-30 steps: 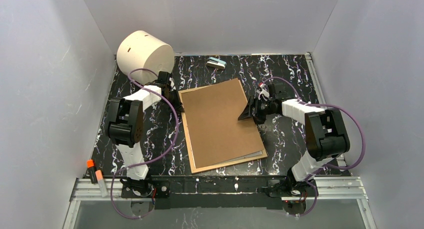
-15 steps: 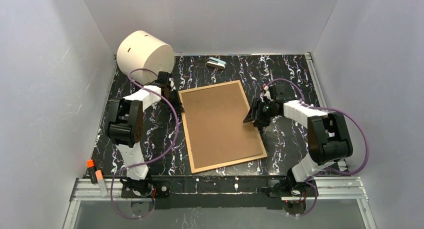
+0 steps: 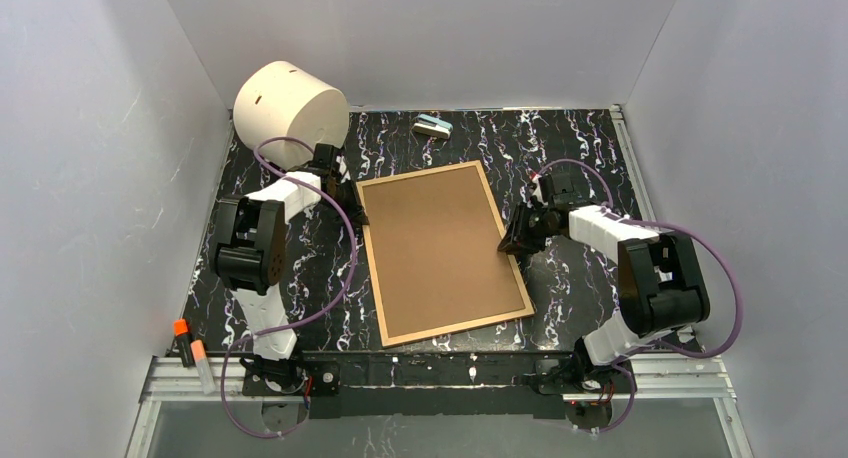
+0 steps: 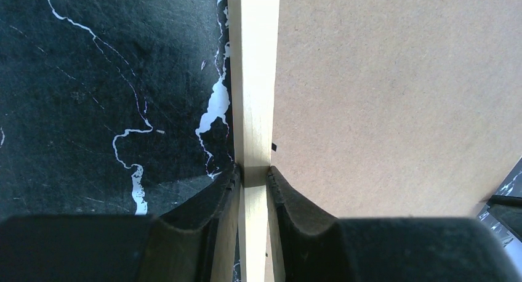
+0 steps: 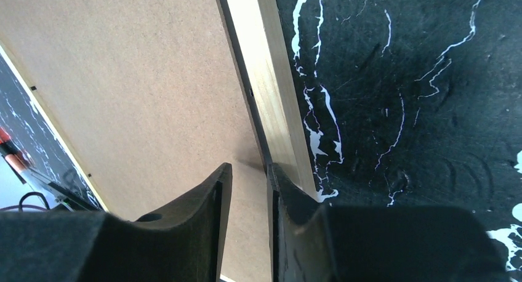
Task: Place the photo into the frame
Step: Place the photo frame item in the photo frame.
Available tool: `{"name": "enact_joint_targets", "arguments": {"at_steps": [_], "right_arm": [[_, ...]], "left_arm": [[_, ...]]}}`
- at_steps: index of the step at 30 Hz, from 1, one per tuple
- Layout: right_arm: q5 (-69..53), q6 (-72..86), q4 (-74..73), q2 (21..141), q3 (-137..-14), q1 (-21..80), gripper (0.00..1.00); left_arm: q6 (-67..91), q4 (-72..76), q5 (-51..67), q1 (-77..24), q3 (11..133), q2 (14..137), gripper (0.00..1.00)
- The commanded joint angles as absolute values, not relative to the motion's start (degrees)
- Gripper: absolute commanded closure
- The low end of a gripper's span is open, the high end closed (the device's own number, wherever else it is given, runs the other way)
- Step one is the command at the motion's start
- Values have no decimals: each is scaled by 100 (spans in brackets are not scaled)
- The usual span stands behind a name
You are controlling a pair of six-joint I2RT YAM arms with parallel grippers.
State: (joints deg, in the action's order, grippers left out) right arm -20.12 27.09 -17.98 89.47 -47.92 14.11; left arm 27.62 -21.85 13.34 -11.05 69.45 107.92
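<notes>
Frame (image 3: 440, 248) back-up: flat matte brown fibreboard, smooth pale wood rim. Left gripper (image 4: 252, 174) clamps the rim between its jaws. Right gripper (image 5: 248, 171) jaws narrowly apart, rim seam just ahead.

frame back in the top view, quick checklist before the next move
1. Backing board seated inside the frame, wood border showing on all four sides: ok.
2. Left gripper clamped on the frame's left wood edge: ok.
3. Right gripper holding nothing, jaws narrowly apart over the board by the right edge: ok.
4. Right fingertips clear of the board surface: cannot tell.
5. Photo inside and straight: cannot tell, the brown back hides it.
6. Frame lying flat on the table: ok.
</notes>
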Motion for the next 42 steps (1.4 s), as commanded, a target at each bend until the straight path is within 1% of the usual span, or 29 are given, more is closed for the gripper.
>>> {"name": "enact_joint_targets", "arguments": {"at_steps": [1,11,20,24,27,28,30,32,35,37,39,42], "right_arm": [[-2421,2903,-1442,8796,-4563,1515,66],[-2907,3204,-63,8301,-4231,1542,70],[-3170,3224,821,7447,-3582,1564,69],[-2915,2896,1439,7147,-3082,1609,70],[-2458,2518,1823,7303,-2847,1617,70],[-2325,2411,1862,7364,-2836,1629,68],[-2020,2269,1841,7451,-2893,1651,61],[-1740,2220,1633,7507,-3034,1659,51],[-1529,2288,1207,7515,-3277,1655,39],[-1521,2402,1005,7464,-3364,1659,36],[-1566,2533,818,7395,-3414,1654,35],[-1762,2737,418,7357,-3512,1657,37]], "left_arm": [[2658,-2477,1324,-1081,6650,10846,79],[2637,-2417,1449,-1076,6591,10854,79],[2654,-2369,1482,-1077,6536,10890,79],[2661,-2347,1454,-1081,6491,10873,79],[2688,-2304,1450,-1081,6430,10871,79],[2689,-2297,1446,-1081,6416,10874,79],[2698,-2294,1455,-1081,6401,10873,79],[2698,-2294,1425,-1077,6404,10840,78],[2698,-2306,1396,-1081,6420,10784,77],[2700,-2333,1381,-1081,6452,10735,75],[2698,-2374,1379,-1081,6486,10679,73],[2689,-2438,1406,-1081,6532,10576,68]]}}
